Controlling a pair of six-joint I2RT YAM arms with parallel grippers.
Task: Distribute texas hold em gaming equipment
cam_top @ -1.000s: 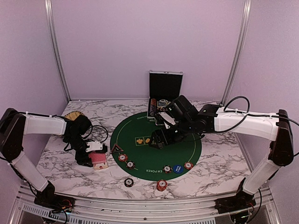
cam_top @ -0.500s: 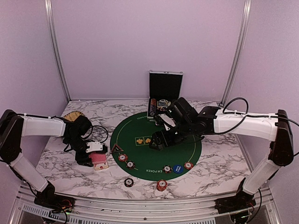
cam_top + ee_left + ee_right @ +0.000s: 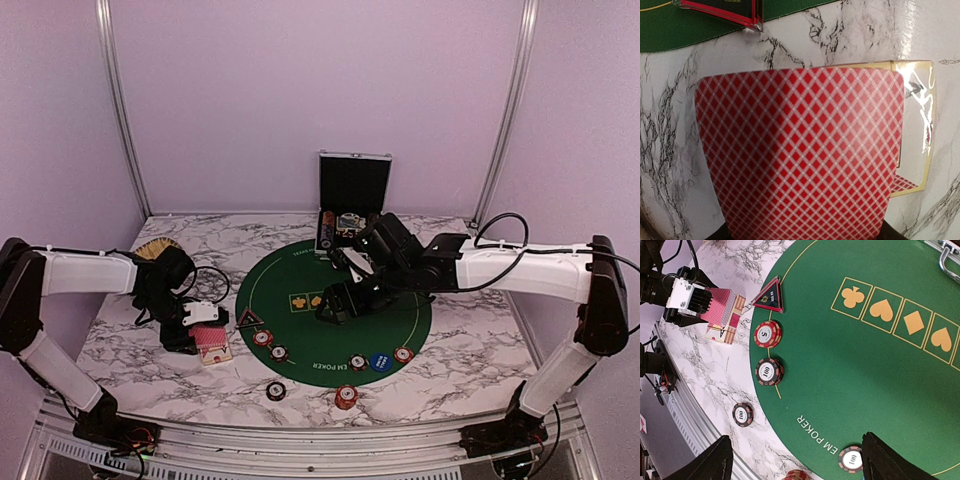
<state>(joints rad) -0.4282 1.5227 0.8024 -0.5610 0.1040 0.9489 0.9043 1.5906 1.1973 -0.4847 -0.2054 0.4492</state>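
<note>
My left gripper (image 3: 198, 332) is shut on a red-backed playing card (image 3: 800, 155), held just over a clear card box (image 3: 920, 125) on the marble left of the mat. The card hides the fingers in the left wrist view. My right gripper (image 3: 797, 462) hangs open over the green mat (image 3: 395, 310), nothing between its fingers. A dark triangular token (image 3: 771, 294) sits at the mat's left edge, with a red-and-white chip (image 3: 767, 333) and a dark chip (image 3: 769, 371) below it. Another dark chip (image 3: 742, 414) lies off the mat. A blue disc (image 3: 380, 362) lies near the mat's front.
An open chip case (image 3: 353, 185) stands at the back of the table behind the mat. A straw basket (image 3: 155, 248) sits at the back left beside the left arm. A red chip (image 3: 346, 396) lies on the marble near the front rail (image 3: 300, 440).
My left gripper has shut on the card above the box. The right arm has drifted a little to the left over the mat, still open.
</note>
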